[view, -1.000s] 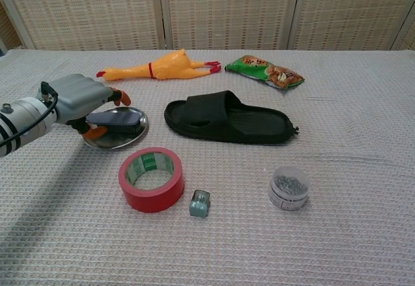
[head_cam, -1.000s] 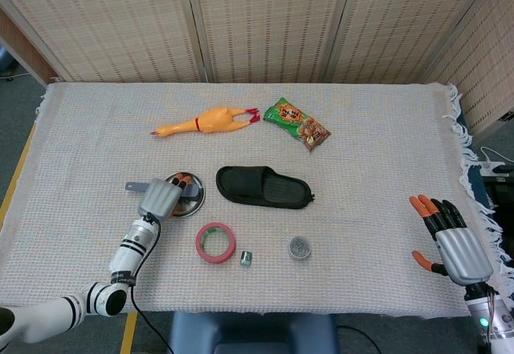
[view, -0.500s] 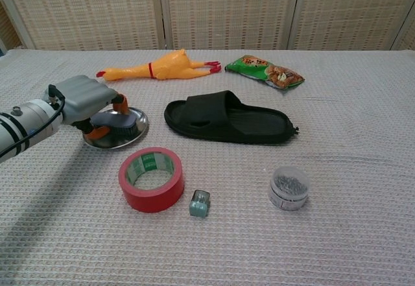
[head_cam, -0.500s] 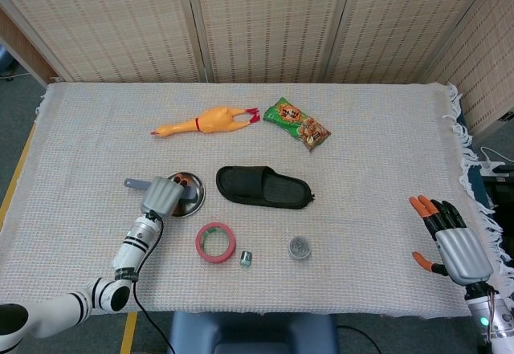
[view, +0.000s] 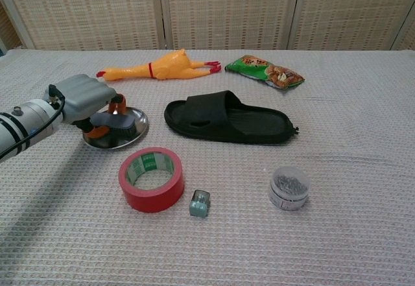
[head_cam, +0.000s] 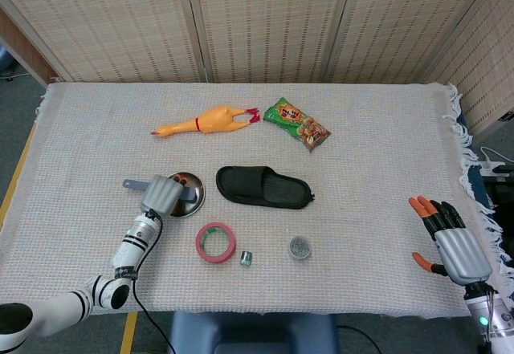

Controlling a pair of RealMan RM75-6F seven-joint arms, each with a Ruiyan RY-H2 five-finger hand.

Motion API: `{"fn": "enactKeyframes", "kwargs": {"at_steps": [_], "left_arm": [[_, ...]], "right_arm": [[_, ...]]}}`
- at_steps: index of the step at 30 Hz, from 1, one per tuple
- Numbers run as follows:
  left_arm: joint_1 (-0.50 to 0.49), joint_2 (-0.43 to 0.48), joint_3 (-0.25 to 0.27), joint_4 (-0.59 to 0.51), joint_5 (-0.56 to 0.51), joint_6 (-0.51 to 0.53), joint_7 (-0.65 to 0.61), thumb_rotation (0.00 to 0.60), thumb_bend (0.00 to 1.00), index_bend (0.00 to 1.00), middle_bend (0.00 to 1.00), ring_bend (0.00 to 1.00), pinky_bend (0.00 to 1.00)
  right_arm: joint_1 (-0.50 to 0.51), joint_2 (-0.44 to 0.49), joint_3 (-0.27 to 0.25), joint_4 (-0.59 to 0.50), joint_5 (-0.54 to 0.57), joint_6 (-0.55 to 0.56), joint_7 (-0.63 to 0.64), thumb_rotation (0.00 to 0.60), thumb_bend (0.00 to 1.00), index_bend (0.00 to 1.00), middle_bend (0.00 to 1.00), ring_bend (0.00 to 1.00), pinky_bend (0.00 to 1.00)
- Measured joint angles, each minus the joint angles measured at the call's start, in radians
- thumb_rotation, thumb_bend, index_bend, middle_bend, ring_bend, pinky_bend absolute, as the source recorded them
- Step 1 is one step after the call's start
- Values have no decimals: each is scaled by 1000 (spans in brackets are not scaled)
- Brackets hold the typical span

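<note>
My left hand point(head_cam: 161, 194) point(view: 84, 99) grips a dark brush point(view: 115, 121) over a round metal dish point(view: 135, 128) point(head_cam: 197, 188) at the table's front left. The brush handle point(head_cam: 132, 184) sticks out to the left past the hand in the head view. A black slipper point(head_cam: 263, 187) point(view: 227, 117) lies just right of the dish. My right hand point(head_cam: 446, 238) hovers at the front right corner with fingers spread and nothing in it; it shows in the head view only.
A red tape roll point(head_cam: 215, 242) point(view: 151, 179), a small green clip point(view: 200, 203) and a clear jar of pins point(view: 288, 187) lie along the front. A rubber chicken point(head_cam: 210, 120) and a green snack bag point(head_cam: 298, 123) lie further back. A woven screen stands behind the table.
The left hand has shifted slightly back over the dish, and the brush in it has barely turned. The right hand has not moved.
</note>
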Motion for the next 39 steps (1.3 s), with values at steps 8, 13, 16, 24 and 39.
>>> {"fn": "enactKeyframes", "kwargs": {"at_steps": [8,13,16,24,39], "left_arm": [[-1,-11,7,26,28,17,-27,600,405,473,508,755,1000],[8,-3,13,12,57,49,-58,600,407,541,597,756,1000],[15,8,13,-12,67,66,-74,600,411,575,634,755,1000],[13,69,-14,-120,66,82,-67,600,408,583,646,755,1000],[-83,121,-123,-279,-93,-1,14,600,410,576,614,755,1000]], "right_arm": [[1,1,-2,0,-2,-2,2,600,149,0,0,0,0],[3,-2,-2,2,-7,-3,2,600,149,0,0,0,0],[6,-12,-3,11,-18,-1,-1,600,149,0,0,0,0],[82,-59,3,79,-94,-51,-54,600,292,0,0,0,0],[453,-156,68,182,-97,-503,-60,600,566,0,0,0,0]]}}
